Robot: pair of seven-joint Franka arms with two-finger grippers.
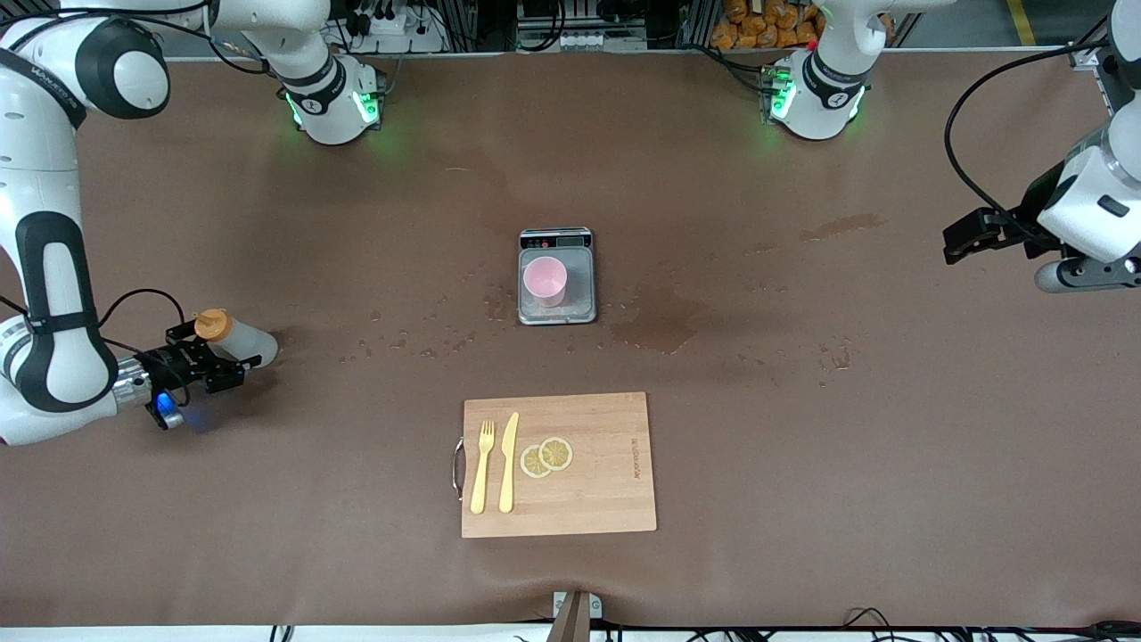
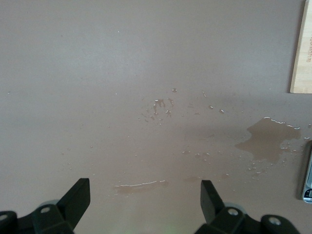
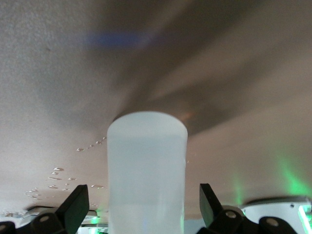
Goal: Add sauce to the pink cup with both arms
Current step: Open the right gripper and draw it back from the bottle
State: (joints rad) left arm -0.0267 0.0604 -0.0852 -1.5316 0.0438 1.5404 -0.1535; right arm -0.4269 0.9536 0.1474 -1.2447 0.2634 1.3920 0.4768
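Note:
The sauce bottle (image 1: 242, 340), whitish with an orange cap (image 1: 212, 324), rests on the table near the right arm's end. My right gripper (image 1: 217, 356) is open around it, and in the right wrist view the bottle (image 3: 146, 170) stands apart from both fingers. The pink cup (image 1: 545, 280) sits upright on a grey scale (image 1: 580, 287) at the table's middle. My left gripper (image 1: 961, 242) hangs open and empty over the left arm's end of the table; the left wrist view shows its fingertips (image 2: 78, 192) wide apart above bare wet table.
A wooden cutting board (image 1: 606, 481) lies nearer the front camera than the scale, with a yellow fork (image 1: 482, 466), a knife (image 1: 508, 462) and lemon slices (image 1: 546, 456) on it. Wet patches (image 1: 660, 323) and droplets (image 1: 410, 339) mark the brown table around the scale.

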